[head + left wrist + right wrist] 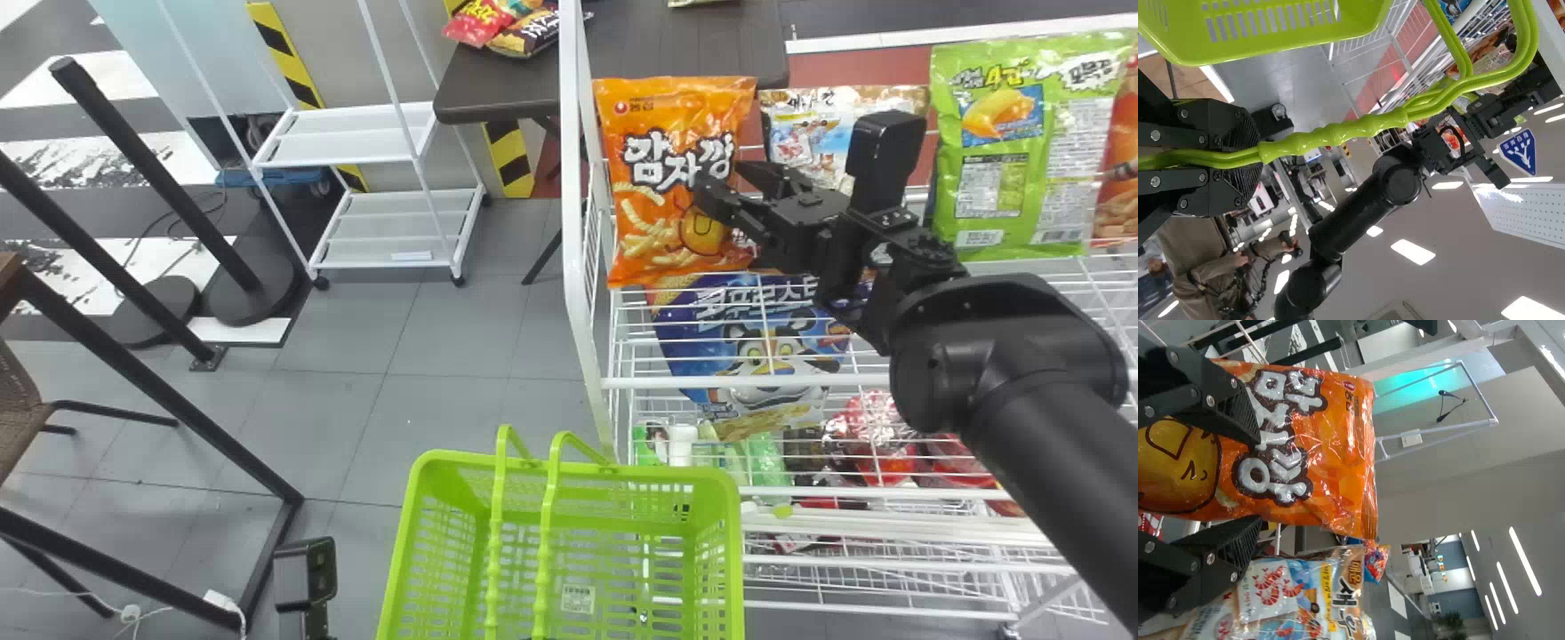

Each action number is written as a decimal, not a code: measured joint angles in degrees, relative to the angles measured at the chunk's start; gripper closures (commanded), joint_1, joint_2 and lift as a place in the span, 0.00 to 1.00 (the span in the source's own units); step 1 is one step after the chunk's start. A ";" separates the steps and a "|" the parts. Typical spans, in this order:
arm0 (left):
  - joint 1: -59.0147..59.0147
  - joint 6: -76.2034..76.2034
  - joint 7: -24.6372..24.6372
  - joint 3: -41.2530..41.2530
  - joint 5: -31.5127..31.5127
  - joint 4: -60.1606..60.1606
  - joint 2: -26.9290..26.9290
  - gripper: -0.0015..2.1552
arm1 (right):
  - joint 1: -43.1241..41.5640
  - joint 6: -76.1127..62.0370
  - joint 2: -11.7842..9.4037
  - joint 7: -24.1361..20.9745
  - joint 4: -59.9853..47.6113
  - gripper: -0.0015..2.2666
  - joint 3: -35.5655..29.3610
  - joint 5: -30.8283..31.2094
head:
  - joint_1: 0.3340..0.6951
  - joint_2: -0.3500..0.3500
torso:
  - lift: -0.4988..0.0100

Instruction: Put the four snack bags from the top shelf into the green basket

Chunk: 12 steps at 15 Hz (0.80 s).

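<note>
On the top shelf an orange snack bag (pixel 662 116), a white-blue bag (pixel 805 116), a green bag (pixel 1022 191) and an orange-brown bag (pixel 1122 178) stand side by side. My right gripper (pixel 722 182) is open at the orange bag's right side. In the right wrist view, my right gripper (pixel 1248 473) has its fingers apart, with the orange bag (pixel 1331 453) between and behind them. The green basket (pixel 725 498) hangs low in front of the rack. My left gripper (pixel 305 578) shows by a black part left of it; in the left wrist view, my left gripper (pixel 1250 155) is shut on the basket handles (pixel 1338 133).
The white rack's left post (pixel 573 204) rises beside the orange bag. A blue cereal bag (pixel 756 347) and other packages lie lower on the rack. Behind are a dark table (pixel 498 89) and a white cart (pixel 391 231); black posts (pixel 151 178) stand at the left.
</note>
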 measured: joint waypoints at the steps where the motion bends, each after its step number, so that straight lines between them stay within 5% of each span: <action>1: -0.03 0.00 0.00 0.00 0.00 0.01 -0.04 1.00 | -0.21 1.18 0.00 0.04 0.08 0.99 -0.27 0.04 | 1.00 0.82 | 0.98; 6: -0.06 0.00 0.00 0.36 0.14 0.28 -0.07 0.99 | 1.34 2.01 0.00 1.49 -2.44 0.99 -0.65 0.49 | 1.00 0.83 | 0.98; 12: -0.34 0.22 0.00 1.40 0.77 0.40 -0.02 0.99 | 16.23 12.25 0.00 -1.24 -28.12 0.99 -6.89 7.72 | 1.00 0.85 | 0.98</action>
